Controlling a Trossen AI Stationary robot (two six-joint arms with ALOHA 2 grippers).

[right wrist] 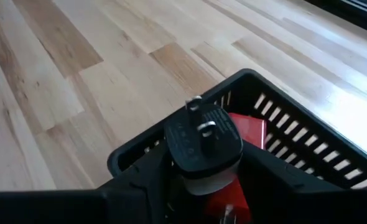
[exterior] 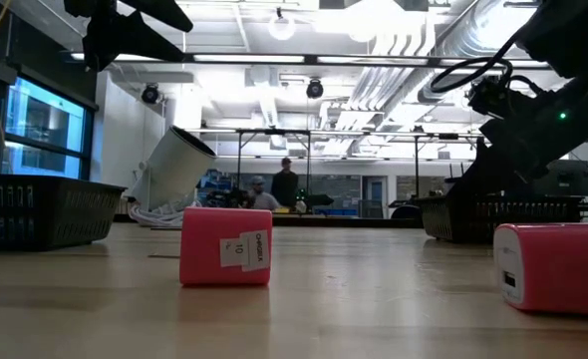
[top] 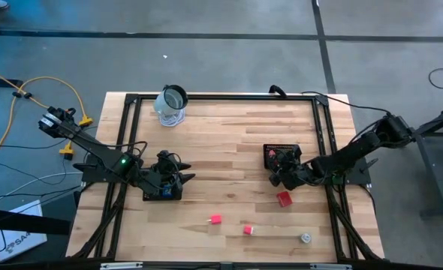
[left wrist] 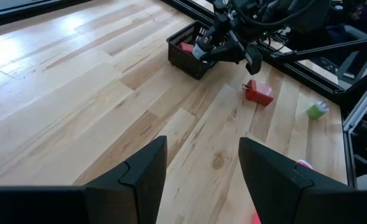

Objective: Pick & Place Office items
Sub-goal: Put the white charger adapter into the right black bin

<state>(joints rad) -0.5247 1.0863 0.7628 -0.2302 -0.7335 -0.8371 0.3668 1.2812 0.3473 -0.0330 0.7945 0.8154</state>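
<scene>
My right gripper (right wrist: 202, 168) is opening around a dark cube (right wrist: 203, 140) with two metal prongs and a white underside. It is over the right black mesh tray (top: 281, 154), where a red item (right wrist: 249, 130) lies. My left gripper (left wrist: 202, 174) stands open over bare wood by the left mesh tray (top: 161, 193), with nothing between its fingers. A red block (top: 284, 199), two pink blocks (top: 215, 220) (top: 248, 229) and a whitish round piece (top: 305, 238) lie flat on the table near its front edge. My right gripper has the dark cube between its two fingers. The fingers slant downward from the table's right side. The cube is low over the tray, its prongs pointing away from the gripper.
A white cylinder leans at the far left of the table. A black frame (top: 221, 96) runs around the table's edges. Open wood lies between the two trays. In the low view the pink blocks (exterior: 225, 246) (exterior: 558, 264) stand close to the camera.
</scene>
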